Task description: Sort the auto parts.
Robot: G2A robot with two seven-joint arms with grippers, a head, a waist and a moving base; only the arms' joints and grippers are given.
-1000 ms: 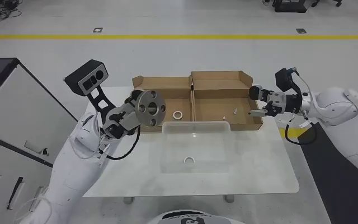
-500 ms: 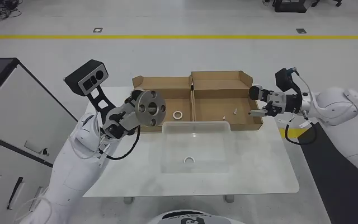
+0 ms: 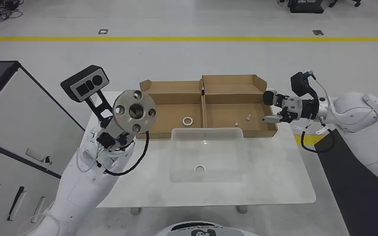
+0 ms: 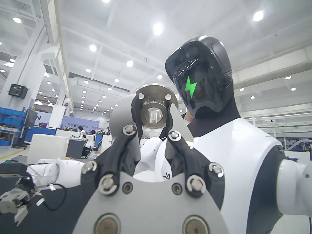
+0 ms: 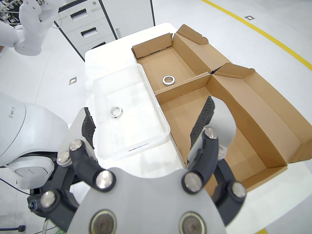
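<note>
Flanged metal hub [image 3: 135, 111] aloft, left of cardboard box [image 3: 230, 88], pinched between fingers of left gripper [image 4: 153, 104]. We see right gripper [image 5: 148, 105] spread wide at box's right end. One ring [image 3: 187, 121] lies in box's left compartment. We spot second ring [image 3: 199, 169] in clear tray [image 3: 207, 133], just in front of box.

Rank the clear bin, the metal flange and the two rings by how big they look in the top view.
1. Clear bin.
2. Metal flange, though it is held up nearer the camera, which inflates it.
3. Ring in the bin and ring in the cardboard box: alike, unranked.
</note>
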